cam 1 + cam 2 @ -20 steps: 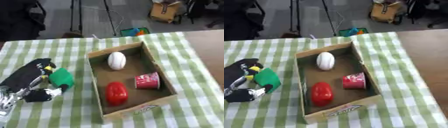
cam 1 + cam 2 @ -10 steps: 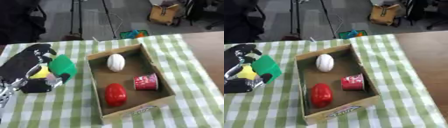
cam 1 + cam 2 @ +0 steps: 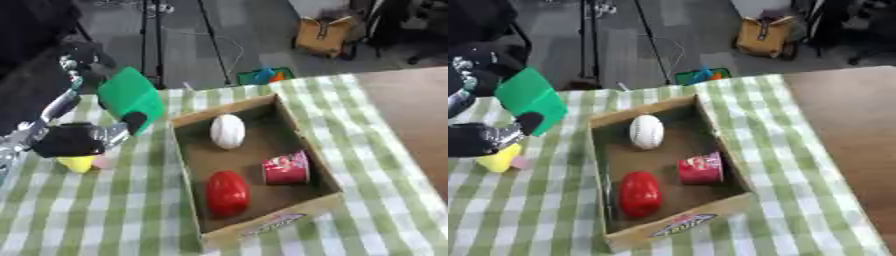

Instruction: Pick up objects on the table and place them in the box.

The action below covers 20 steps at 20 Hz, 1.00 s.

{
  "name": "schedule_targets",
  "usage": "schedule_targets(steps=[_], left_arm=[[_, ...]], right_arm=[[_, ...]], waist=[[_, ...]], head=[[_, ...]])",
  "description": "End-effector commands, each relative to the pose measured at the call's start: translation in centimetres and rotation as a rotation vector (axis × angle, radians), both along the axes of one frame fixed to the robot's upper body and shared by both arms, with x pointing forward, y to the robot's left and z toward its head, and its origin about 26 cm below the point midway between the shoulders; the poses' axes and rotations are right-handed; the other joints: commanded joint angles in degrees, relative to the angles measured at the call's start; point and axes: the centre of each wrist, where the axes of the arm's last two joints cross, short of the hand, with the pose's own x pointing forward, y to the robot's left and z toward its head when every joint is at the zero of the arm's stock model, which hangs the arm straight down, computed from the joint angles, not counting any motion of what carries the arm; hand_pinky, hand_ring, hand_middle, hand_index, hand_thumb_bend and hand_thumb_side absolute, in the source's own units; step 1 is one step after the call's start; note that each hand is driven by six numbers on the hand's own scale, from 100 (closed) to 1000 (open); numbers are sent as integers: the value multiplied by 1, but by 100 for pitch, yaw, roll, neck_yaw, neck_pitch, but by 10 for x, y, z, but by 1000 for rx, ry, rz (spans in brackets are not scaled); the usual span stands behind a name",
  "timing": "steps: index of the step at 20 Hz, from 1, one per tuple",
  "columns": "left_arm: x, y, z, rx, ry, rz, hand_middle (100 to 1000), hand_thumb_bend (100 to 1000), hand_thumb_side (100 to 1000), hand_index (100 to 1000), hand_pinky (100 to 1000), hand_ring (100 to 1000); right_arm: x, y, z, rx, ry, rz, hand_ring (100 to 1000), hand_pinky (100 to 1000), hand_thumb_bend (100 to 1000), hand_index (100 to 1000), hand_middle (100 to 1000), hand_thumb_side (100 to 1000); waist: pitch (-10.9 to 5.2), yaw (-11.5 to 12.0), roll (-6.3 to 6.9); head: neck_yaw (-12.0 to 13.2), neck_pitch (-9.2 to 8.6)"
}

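Observation:
My left hand point(image 3: 74, 137) holds a chunky green block point(image 3: 131, 97) above the table, left of the cardboard box point(image 3: 185, 170), its thumb and fingers curled round it. Below the hand a yellow object point(image 3: 77, 163) with a small pink piece beside it lies on the green checked cloth. In the box lie a white baseball point(image 3: 227, 131), a red pepper-like object point(image 3: 227, 193) and a red cup point(image 3: 287, 168) on its side. My right hand shows in neither view.
The table's bare brown top point(image 3: 411, 115) lies right of the cloth. Beyond the far edge stand a tripod point(image 3: 153, 30), a tan bag point(image 3: 324, 35) and a small colourful bin point(image 3: 262, 76) on the floor.
My left hand has lifted the green object up and toward the box. The yellow object now shows on the cloth beneath the hand. The camera has tilted, shifting the whole picture.

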Motion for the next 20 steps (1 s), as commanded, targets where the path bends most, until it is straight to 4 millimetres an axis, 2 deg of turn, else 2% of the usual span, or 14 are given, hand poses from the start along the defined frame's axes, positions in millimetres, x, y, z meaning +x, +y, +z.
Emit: schedule_targets(steps=[1,10,16,20], left_arm=[[-7,-7,18,18,-41,-38,766,100,697,458,1000,955],[4,-38,30,37,-10,-156,768,100,712,464,1000,953],[18,-55,22,22,23,-195,772,100,724,471,1000,950],[35,-72,5,8,67,-210,775,100,737,478,1000,948]], right_arm=[[-4,0,7,-21,-25,0,706,632,100,744,587,573],[-4,2,5,-24,-16,10,707,633,100,745,587,561],[-4,3,5,-24,-16,17,708,633,100,746,587,558],[-4,5,5,-24,-16,26,708,634,100,746,587,555]], waist=[[-186,-17,-2],[-250,-118,70],[-246,-146,86],[-239,-176,94]], head=[[-8,49],[15,68],[31,34],[68,12]])
